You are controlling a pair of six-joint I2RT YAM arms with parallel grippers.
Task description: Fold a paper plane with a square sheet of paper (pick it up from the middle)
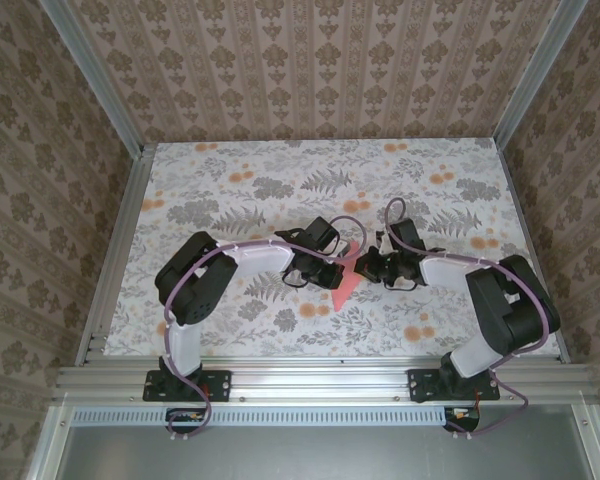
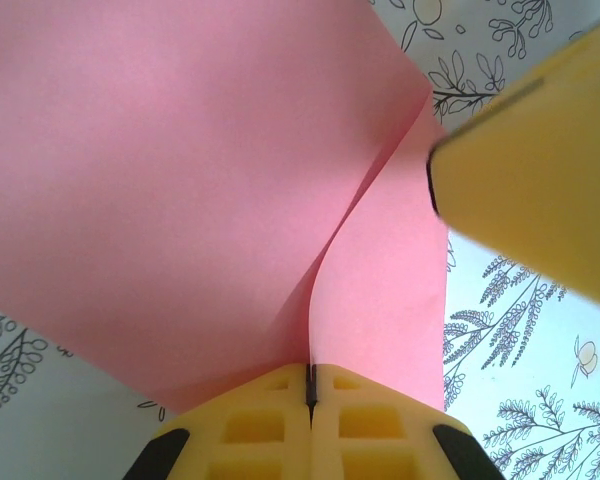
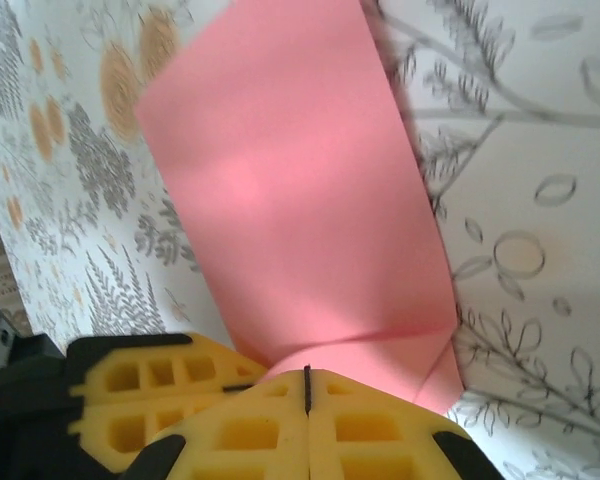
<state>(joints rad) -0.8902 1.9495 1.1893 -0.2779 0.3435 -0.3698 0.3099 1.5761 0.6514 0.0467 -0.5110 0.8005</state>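
**While Pinched From Both Sides, Held at Mid-Table**

Underneath everything, a table (image 1: 230,190) in grey-leaf and orange-flower print, walled by patterned wallpaper (image 1: 310,60) and edged at the front with an aluminium frame (image 1: 320,378). Bolted at the near edge, the left arm (image 1: 195,280) and the right arm (image 1: 505,300), both bent inward, wrists nearly meeting at the centre of the table.

Between those wrists, the folded pink-red paper (image 1: 346,284): narrow, pointed end aimed at the near edge, wider part up between the claws. Seen from the left wrist as two broad pink panels meeting at a curved crease, printed table behind. Seen from the right wrist as a long folded strip with a slanted crease near the pads. Contact of the pointed end with the table: unclear.

Smaller still, the left gripper (image 2: 310,378), clenched, yellow pads (image 2: 260,430) pressed together with only a thin dark seam between, the paper's crease pinched in that seam. Then the right gripper (image 3: 307,380), likewise clenched on the paper, tight on the near end of the strip.

At the right of the left-wrist view, a blurred yellow finger (image 2: 540,170) just beside the paper's edge; contact not clear.
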